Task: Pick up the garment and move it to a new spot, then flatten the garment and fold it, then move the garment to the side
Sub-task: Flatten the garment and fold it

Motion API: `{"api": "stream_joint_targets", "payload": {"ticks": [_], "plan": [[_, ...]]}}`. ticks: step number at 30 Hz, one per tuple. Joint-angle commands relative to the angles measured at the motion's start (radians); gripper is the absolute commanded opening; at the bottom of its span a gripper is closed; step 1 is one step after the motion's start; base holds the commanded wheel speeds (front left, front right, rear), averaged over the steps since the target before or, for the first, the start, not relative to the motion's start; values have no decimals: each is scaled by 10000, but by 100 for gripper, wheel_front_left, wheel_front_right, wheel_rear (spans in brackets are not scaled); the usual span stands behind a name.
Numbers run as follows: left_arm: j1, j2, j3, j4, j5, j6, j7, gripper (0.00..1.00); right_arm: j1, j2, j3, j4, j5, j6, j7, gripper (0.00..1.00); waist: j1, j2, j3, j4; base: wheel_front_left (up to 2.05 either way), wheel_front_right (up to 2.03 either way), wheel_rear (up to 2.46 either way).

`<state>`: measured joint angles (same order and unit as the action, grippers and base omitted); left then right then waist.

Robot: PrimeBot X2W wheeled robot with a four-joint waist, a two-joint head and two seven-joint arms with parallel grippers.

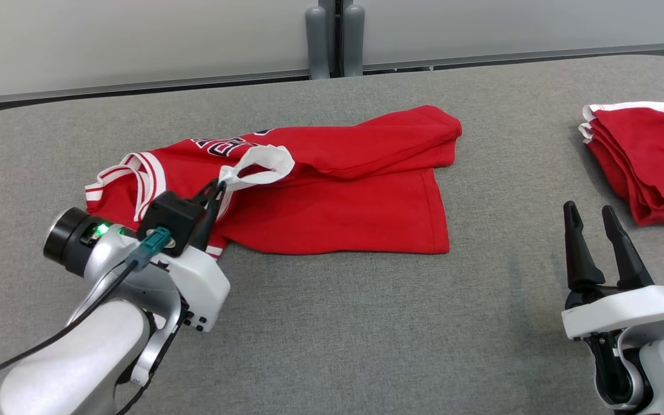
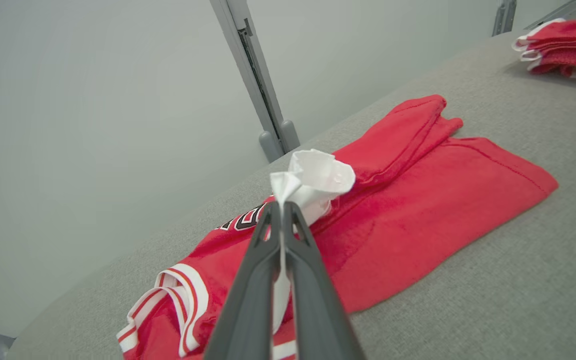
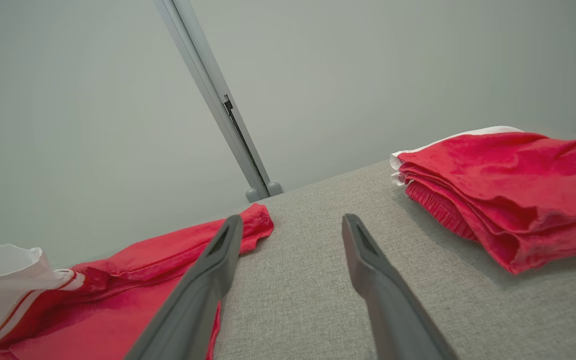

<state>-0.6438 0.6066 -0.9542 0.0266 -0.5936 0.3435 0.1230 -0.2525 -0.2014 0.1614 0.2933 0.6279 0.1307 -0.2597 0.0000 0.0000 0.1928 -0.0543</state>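
A red jersey (image 1: 332, 196) with white and red striped trim lies rumpled across the middle of the grey table, its far side bunched into a ridge. My left gripper (image 1: 218, 185) is shut on the jersey's white trim band (image 1: 263, 164), which it holds lifted off the cloth; the left wrist view shows the white band (image 2: 313, 180) pinched between the closed fingers (image 2: 263, 260). My right gripper (image 1: 592, 214) stands open over bare table at the lower right, nothing between its fingers. From the right wrist, the jersey (image 3: 118, 300) lies to the left.
A folded stack of red garments with white edges (image 1: 649, 161) sits at the table's right edge, also seen as the stack (image 3: 508, 195) and the stack (image 2: 563, 47). The grey padded table (image 1: 366, 323) meets a pale wall with a grey post (image 1: 335, 37) behind.
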Motion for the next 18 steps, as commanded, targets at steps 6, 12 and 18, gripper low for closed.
{"api": "stream_joint_targets", "payload": {"ticks": [6,12,18], "plan": [[910,764,615,-1373,-252,811,-507,0,229,-89,-152,-46,-10,2,-24,100,0,0,-27,216,0,0,0],[1801,1340,756,-2476,-545,1105,-798,0,385,-148,-252,-24,-7,2,32,100,0,0,-203,586,0,0,0],[2943,2186,945,-3352,-1221,1360,-666,0,556,-266,-365,-31,-33,2,120,100,0,0,-464,1221,0,0,0]]}}
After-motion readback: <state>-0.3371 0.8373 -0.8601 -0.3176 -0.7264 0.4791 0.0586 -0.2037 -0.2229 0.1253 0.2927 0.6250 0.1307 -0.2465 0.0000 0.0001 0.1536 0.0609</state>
